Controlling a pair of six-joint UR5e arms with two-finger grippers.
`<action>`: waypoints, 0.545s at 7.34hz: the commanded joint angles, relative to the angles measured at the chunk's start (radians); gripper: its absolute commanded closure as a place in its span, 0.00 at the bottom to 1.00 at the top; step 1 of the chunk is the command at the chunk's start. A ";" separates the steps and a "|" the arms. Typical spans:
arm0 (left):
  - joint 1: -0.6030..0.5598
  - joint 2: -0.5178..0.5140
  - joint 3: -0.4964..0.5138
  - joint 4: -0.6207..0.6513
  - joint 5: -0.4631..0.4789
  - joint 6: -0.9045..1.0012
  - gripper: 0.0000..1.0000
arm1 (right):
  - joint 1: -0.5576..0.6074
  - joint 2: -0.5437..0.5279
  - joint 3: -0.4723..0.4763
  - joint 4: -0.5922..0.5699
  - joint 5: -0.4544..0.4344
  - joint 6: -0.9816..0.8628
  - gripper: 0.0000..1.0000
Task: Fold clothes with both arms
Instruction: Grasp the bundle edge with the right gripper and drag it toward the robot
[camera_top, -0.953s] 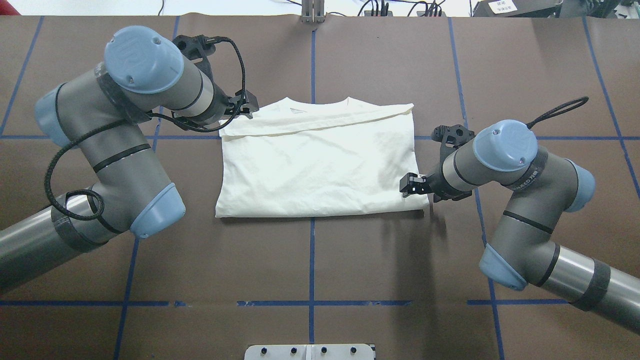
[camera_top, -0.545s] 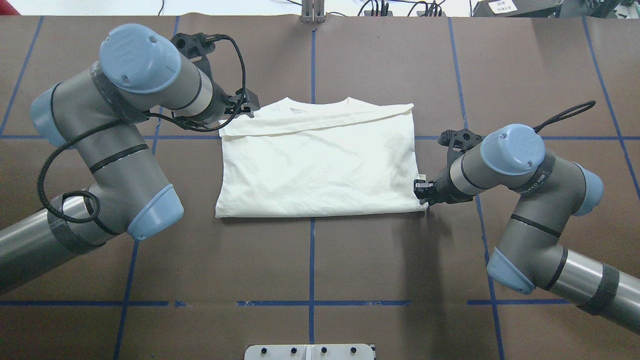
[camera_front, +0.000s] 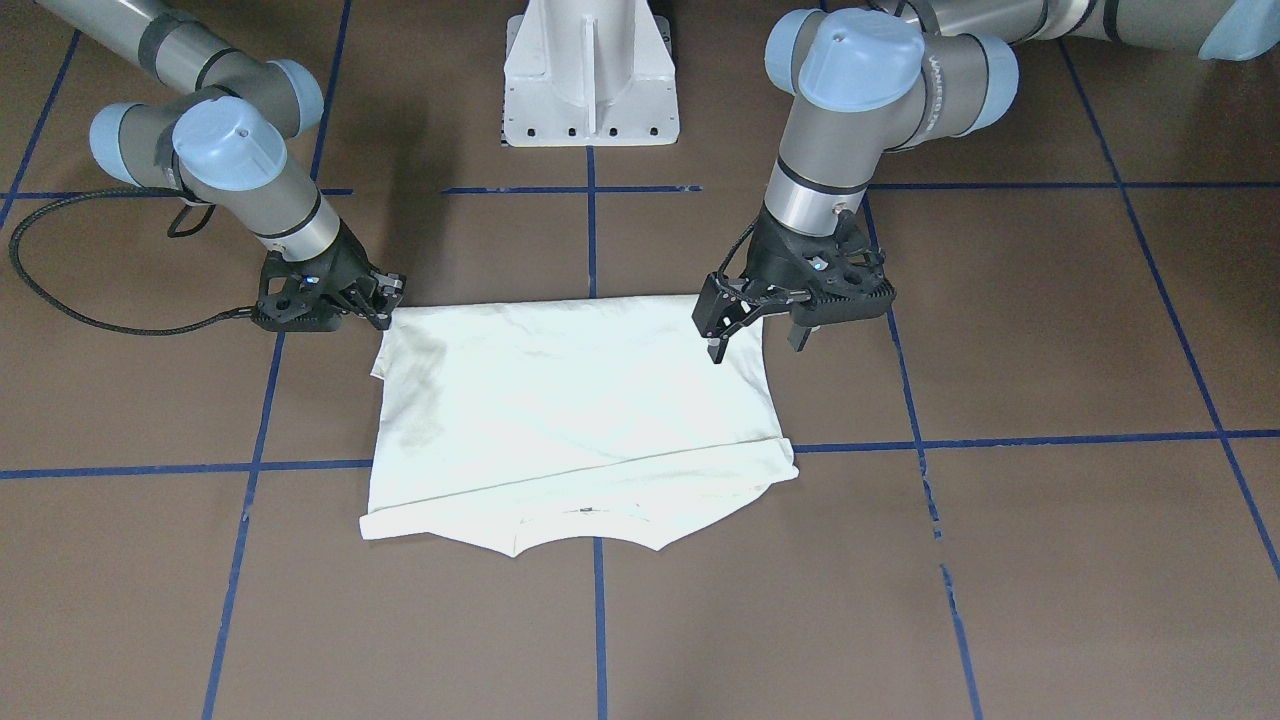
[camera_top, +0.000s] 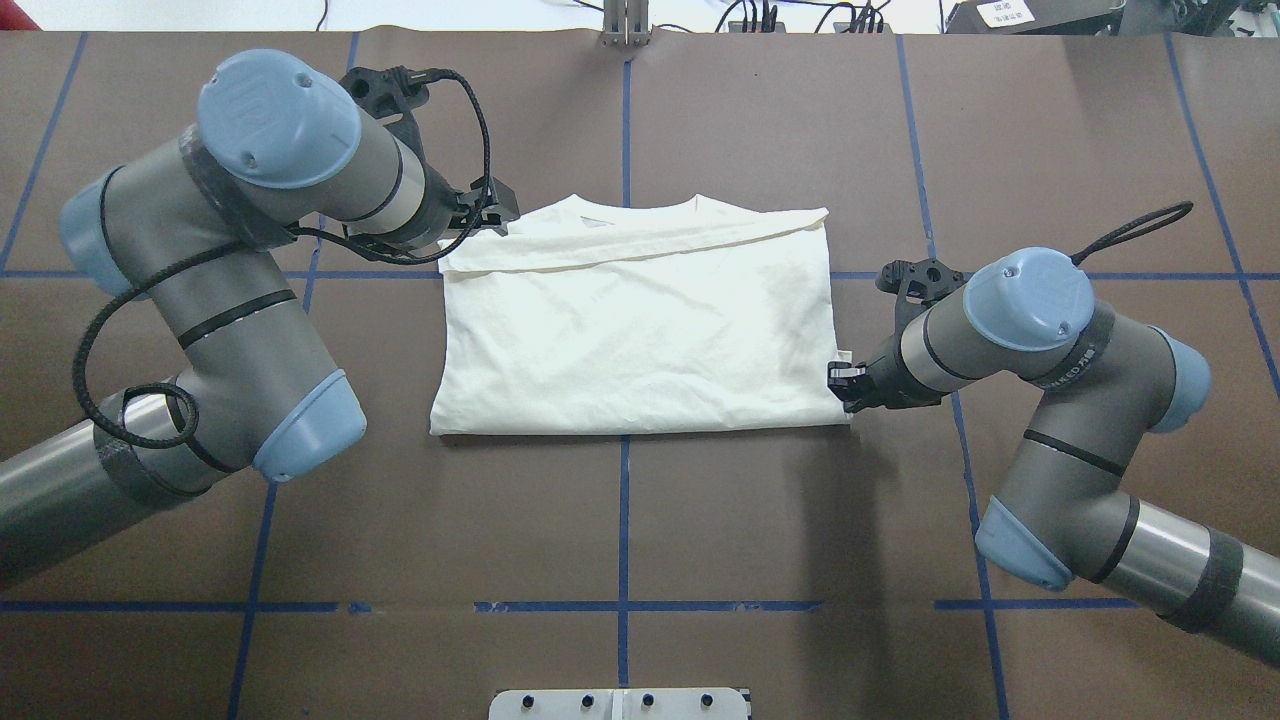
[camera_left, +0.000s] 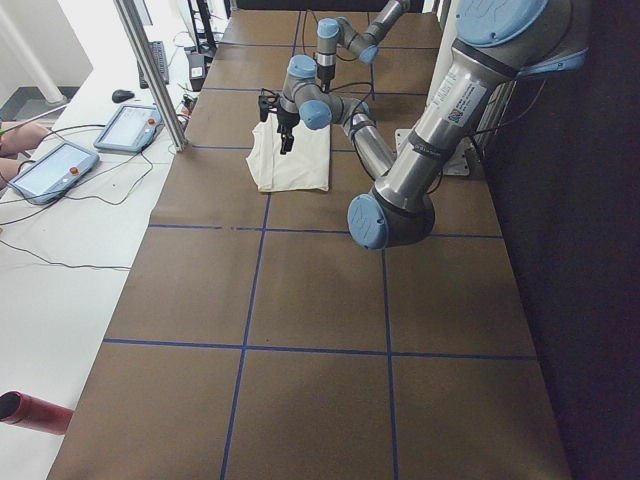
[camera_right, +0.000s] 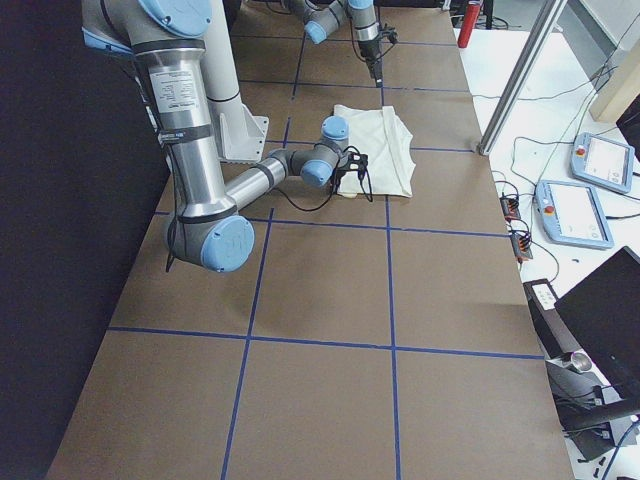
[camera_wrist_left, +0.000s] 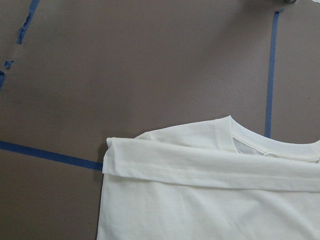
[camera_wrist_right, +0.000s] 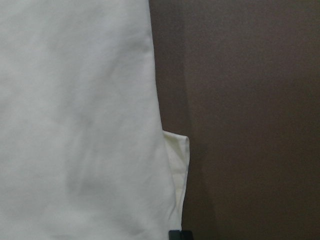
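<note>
Right gripper (camera_top: 838, 385), now narrow, is still at the shirt's corner; left gripper (camera_front: 757, 348) stays wide.

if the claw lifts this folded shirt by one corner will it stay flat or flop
Probably floppy: the shirt lies in soft wrinkles, so a lifted corner would likely drape and its folds could slip open. It looks thin and light. Pushed across the matte table, it may bunch rather than slide.

Still with the right gripper (camera_top: 838, 381) at the shirt's near right corner, low, right at the edge.
</note>
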 joint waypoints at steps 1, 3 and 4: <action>0.000 0.000 -0.001 0.000 0.002 0.000 0.00 | -0.051 -0.119 0.127 -0.001 0.006 0.002 1.00; 0.000 0.000 -0.004 0.000 0.002 0.000 0.00 | -0.195 -0.251 0.224 0.005 -0.001 0.019 1.00; 0.002 -0.001 -0.006 0.000 0.002 0.000 0.00 | -0.280 -0.307 0.293 0.006 -0.001 0.058 1.00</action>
